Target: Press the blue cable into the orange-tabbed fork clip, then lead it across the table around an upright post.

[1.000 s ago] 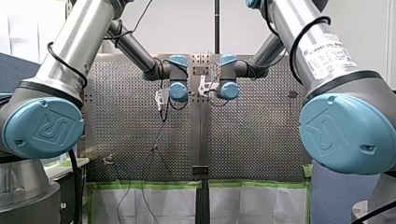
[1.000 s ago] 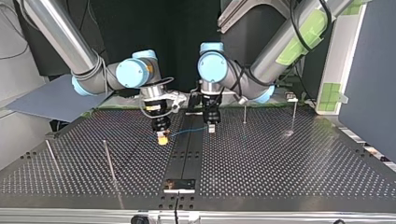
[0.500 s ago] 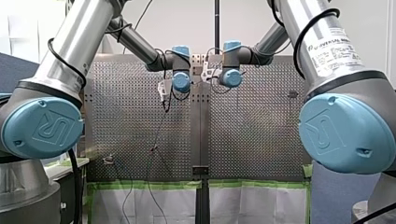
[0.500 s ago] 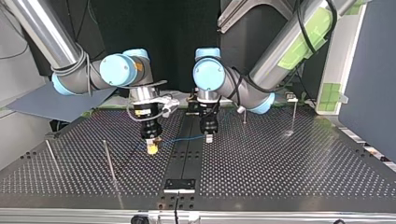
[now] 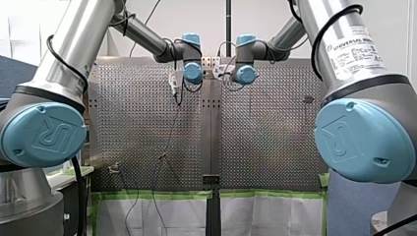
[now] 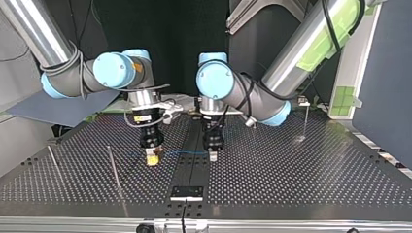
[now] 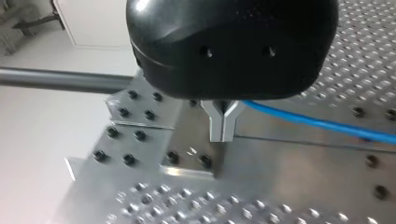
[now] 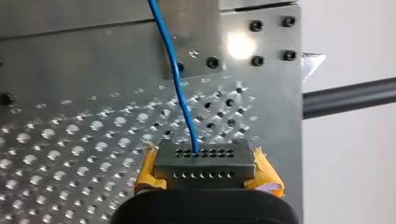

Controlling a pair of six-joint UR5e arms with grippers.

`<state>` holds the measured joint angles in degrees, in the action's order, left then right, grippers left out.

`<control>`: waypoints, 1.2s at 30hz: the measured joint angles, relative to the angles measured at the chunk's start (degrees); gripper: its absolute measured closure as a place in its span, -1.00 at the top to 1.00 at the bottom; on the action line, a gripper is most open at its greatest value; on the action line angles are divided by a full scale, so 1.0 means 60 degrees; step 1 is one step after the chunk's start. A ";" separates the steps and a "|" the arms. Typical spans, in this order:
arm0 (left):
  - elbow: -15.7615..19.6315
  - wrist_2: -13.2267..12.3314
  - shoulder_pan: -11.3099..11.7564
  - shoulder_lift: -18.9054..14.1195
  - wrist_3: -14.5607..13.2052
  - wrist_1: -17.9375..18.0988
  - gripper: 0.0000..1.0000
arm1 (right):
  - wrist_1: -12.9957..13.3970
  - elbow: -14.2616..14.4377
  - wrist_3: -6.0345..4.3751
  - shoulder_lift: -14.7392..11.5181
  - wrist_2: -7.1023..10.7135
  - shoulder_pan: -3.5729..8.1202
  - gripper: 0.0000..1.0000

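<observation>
In the top view the blue cable [image 6: 182,152] runs level, above the table, between my two grippers. At that view's left, my right gripper [image 6: 152,159] with yellow pads is shut on one end. My left gripper [image 6: 212,154], black with metal fingers, is shut on the other, over the table's centre strip. The left wrist view shows my left gripper [image 7: 222,126] pinched together, the blue cable [image 7: 317,123] leaving sideways. In the right wrist view my right gripper [image 8: 201,161] clamps the blue cable [image 8: 175,70], which leads away ahead. A small reddish-tabbed clip [image 5: 161,157] sits low in the front view.
Upright posts stand at the top view's left [image 6: 113,167] and far left [image 6: 52,160], and another post [image 6: 306,121] at the right rear. A small dark plate [image 6: 187,192] lies on the centre strip near the front edge. The perforated table [image 6: 291,179] spreads around.
Both grippers have carried the cable, stretched between them, towards the top view's near edge and higher over the table. In the front view both wrists have moved up.
</observation>
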<state>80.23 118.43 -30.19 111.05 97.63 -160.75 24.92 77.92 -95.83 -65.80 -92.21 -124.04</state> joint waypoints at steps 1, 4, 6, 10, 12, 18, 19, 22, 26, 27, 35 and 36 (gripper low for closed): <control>-0.0065 -0.0010 -0.0023 0.0000 -0.0019 -0.0024 -1.00 | -0.0002 0.0000 -0.0016 -0.0031 0.0001 0.0026 -1.00; -0.0294 -0.0042 -0.0100 -0.0002 -0.0064 -0.0172 -1.00 | -0.0014 -0.0010 -0.0063 -0.0130 0.0009 0.0121 -1.00; -0.0465 -0.0058 -0.0151 -0.0003 -0.0077 -0.0311 -1.00 | -0.0031 -0.0019 -0.0084 -0.0206 0.0012 0.0186 -1.00; -0.0752 -0.0069 -0.0230 -0.0003 -0.0104 -0.0502 -1.00 | -0.0087 -0.0039 -0.0097 -0.0335 0.0015 0.0299 -1.00; -0.0866 -0.0071 -0.0271 -0.0003 -0.0127 -0.0561 -1.00 | -0.0158 -0.0067 -0.0105 -0.0423 0.0014 0.0391 -1.00; -0.1331 -0.0157 -0.0361 -0.0003 -0.0193 -0.0865 -1.00 | -0.0439 -0.0147 -0.0179 -0.0621 0.0022 0.0634 -1.00; -0.1404 -0.0186 -0.0366 -0.0003 -0.0196 -0.0896 -1.00 | -0.0466 -0.0151 -0.0190 -0.0646 0.0024 0.0666 -1.00; -0.1629 -0.0308 -0.0396 0.0006 -0.0200 -0.1015 -1.00 | -0.0547 -0.0157 -0.0247 -0.0736 0.0027 0.0771 -1.00; -0.1898 -0.0526 -0.0440 0.0021 -0.0187 -0.1143 -1.00 | -0.0647 -0.0160 -0.0321 -0.0862 0.0029 0.0912 -1.00; -0.1958 -0.0615 -0.0449 0.0028 -0.0168 -0.1164 -1.00 | -0.0683 -0.0160 -0.0346 -0.0897 0.0029 0.0962 -1.00; -0.2240 -0.1177 -0.0474 0.0116 0.0167 -0.1244 -1.00 | -0.0854 -0.0166 -0.0527 -0.1099 0.0040 0.1323 -1.00; -0.2288 -0.1225 -0.0485 0.0144 0.0202 -0.1263 -1.00 | -0.0866 -0.0165 -0.0561 -0.1117 0.0042 0.1374 -1.00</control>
<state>66.51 111.08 -33.09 111.92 98.84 -168.32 19.72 76.93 -99.20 -72.50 -91.95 -115.80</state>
